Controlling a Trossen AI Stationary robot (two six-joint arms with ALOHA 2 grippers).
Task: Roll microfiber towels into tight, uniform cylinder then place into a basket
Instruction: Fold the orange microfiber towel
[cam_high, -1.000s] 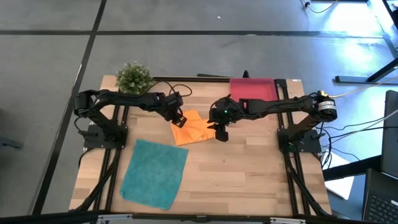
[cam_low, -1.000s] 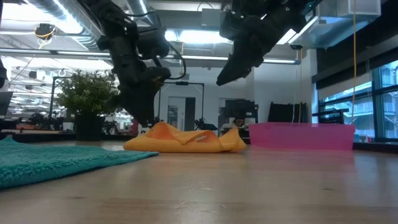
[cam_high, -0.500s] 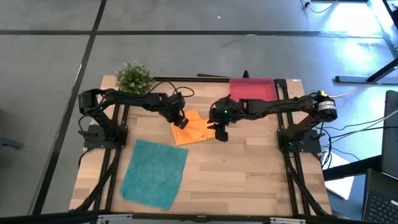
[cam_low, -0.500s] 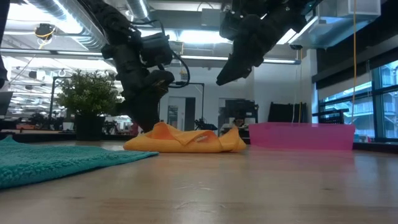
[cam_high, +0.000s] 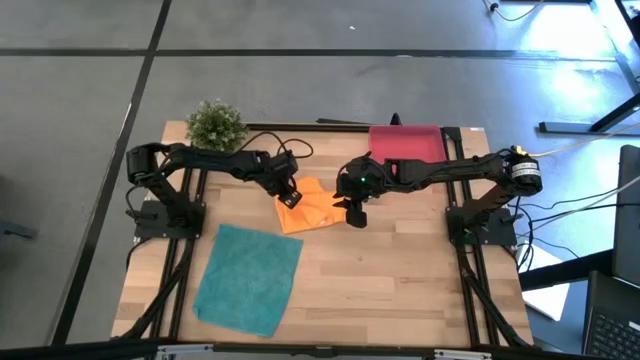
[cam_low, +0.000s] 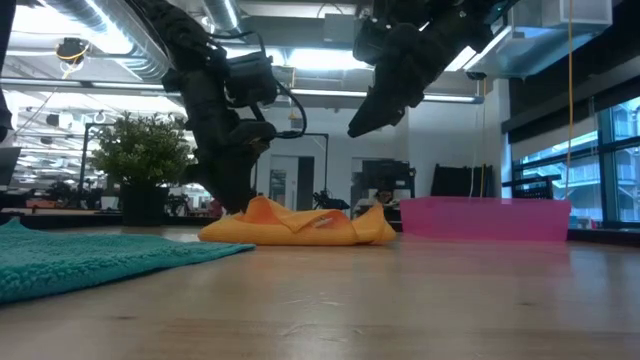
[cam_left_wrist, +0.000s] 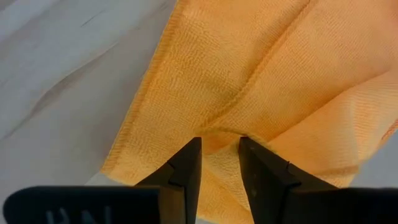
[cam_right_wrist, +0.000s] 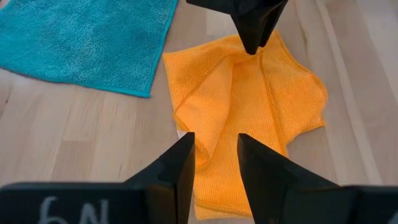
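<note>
The orange towel (cam_high: 310, 206) is seen crumpled at the upper middle of the high view, on the worktop (cam_high: 400, 280) between the two arms. No roll has been formed yet: the cloth lies in loose folds, with a raised ridge at its left end in the low view. The teal towel (cam_high: 248, 277) lies flat at the lower left of the high view, untouched, and the basket (cam_high: 405, 140) stands at the upper right, well apart from both cloths.

The left claw (cam_left_wrist: 219, 163) is set down on the orange towel's upper left edge, its fingers narrowly parted with a small fold of cloth between the tips; no pinch is judged yet. The right claw (cam_right_wrist: 215, 163) hangs above the towel's right part, clear of the fabric, its fingers a little apart and holding nothing.

Risk is judged mainly from the chance of a shallow pinch: if the fold is drawn by one layer only, the cloth could slip out or bunch further, and a slack, uneven cylinder would result. A pull by one arm alone could also drag the whole towel across the worktop instead of spreading it.

The towel's long axis is seen running from upper left to lower right in the high view, though no clean edge is presented for rolling.
</note>
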